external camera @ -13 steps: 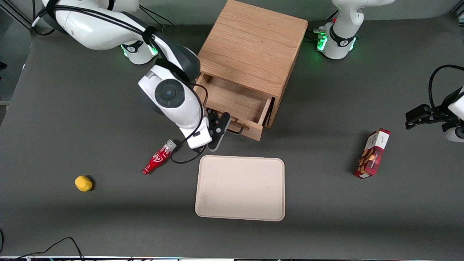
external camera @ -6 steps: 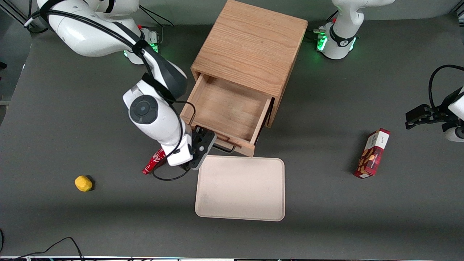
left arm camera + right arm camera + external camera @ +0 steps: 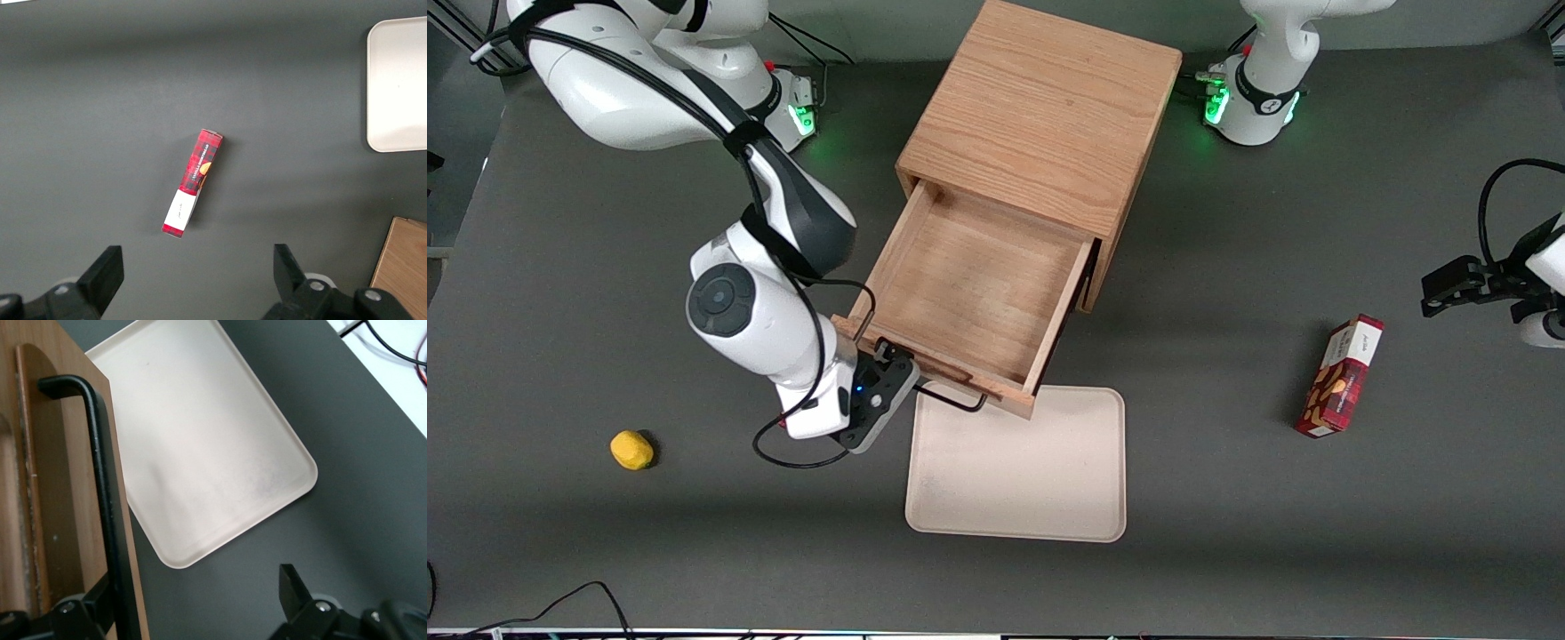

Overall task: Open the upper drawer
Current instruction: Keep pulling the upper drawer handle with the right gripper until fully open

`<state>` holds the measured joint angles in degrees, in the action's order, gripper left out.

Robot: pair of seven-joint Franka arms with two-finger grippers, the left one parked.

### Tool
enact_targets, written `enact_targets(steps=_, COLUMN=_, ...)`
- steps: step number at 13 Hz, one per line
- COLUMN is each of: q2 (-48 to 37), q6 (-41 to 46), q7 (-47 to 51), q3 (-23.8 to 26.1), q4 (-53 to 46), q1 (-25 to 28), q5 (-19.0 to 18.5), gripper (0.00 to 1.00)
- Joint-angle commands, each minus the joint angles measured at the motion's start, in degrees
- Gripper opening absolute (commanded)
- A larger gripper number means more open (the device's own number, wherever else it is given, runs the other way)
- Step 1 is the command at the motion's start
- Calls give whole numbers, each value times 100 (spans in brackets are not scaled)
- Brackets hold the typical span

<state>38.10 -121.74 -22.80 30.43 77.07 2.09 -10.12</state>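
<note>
The upper drawer [image 3: 969, 284] of the oak cabinet [image 3: 1040, 116] stands pulled far out, its inside bare. Its front edge overhangs the tray's edge. Its thin black loop handle [image 3: 953, 401] also shows in the right wrist view [image 3: 103, 487] against the drawer front [image 3: 60, 520]. My right gripper [image 3: 903, 372] is at the handle's end toward the working arm. In the right wrist view the gripper [image 3: 197, 587] is open with its fingers wide apart. The handle bar lies against one finger [image 3: 100, 603] and is not clamped. The bottom drawer is hidden under the upper one.
A beige tray [image 3: 1014, 471] lies nearer the front camera than the cabinet and shows in the right wrist view [image 3: 200, 440]. A yellow object [image 3: 631, 449] lies toward the working arm's end. A red cookie box [image 3: 1340, 376] lies toward the parked arm's end.
The upper drawer has slid much farther out toward the front camera, and its front now overhangs the tray. My gripper moved with the handle. The red bottle is now hidden under the arm.
</note>
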Motion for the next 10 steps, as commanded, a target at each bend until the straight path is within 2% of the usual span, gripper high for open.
enact_targets(steps=1, q2=-13, q6=-17, q7=-111, q3=-55, q4=-201, q1=-7, q5=247, gripper=100)
enact_targets(steps=4, q2=-84, q6=-16, q7=-93, q3=-46, q4=-219, q1=10, q5=405, gripper=100)
enact_targets(steps=8, q2=-119, q6=27, q7=-102, q3=-2, q4=-359, q1=46, q5=423, gripper=100)
enact_targets(steps=10, q2=-495, q6=89, q7=-58, q3=-37, q4=-351, q1=-24, q5=772, gripper=100)
